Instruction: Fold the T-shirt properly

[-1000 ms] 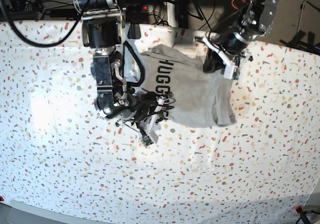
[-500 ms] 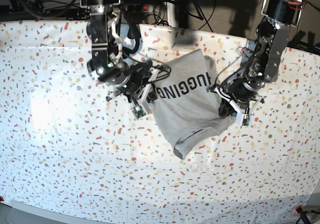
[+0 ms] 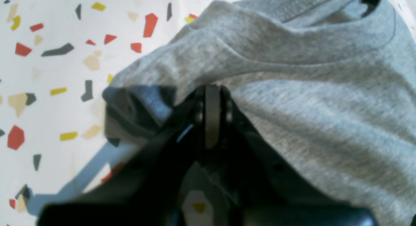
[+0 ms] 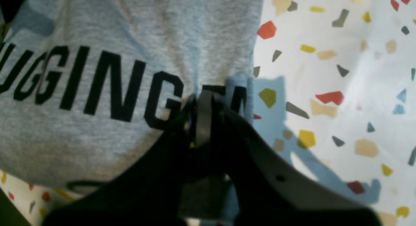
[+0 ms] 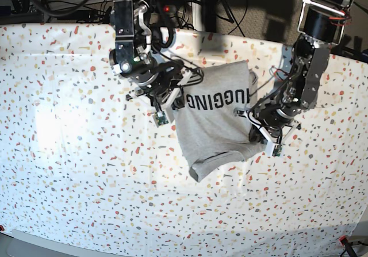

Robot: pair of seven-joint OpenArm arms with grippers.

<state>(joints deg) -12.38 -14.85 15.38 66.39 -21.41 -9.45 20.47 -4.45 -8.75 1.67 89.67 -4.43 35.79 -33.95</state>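
T-shirt held near table far edge, centre-right — already folded compactly, only final placing left. Left hand & right hand both clamped on fabric.

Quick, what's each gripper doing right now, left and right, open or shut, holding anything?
Left gripper: shut on the T-shirt, pinching plain grey fabric.
Right gripper: shut on the T-shirt, pinching the edge beside the black lettering.

I see my right gripper closed tight on the edge of the grey T-shirt, just at the black letters "GGING". Beside it lies the white speckled tablecloth, with the gripper's shadow.
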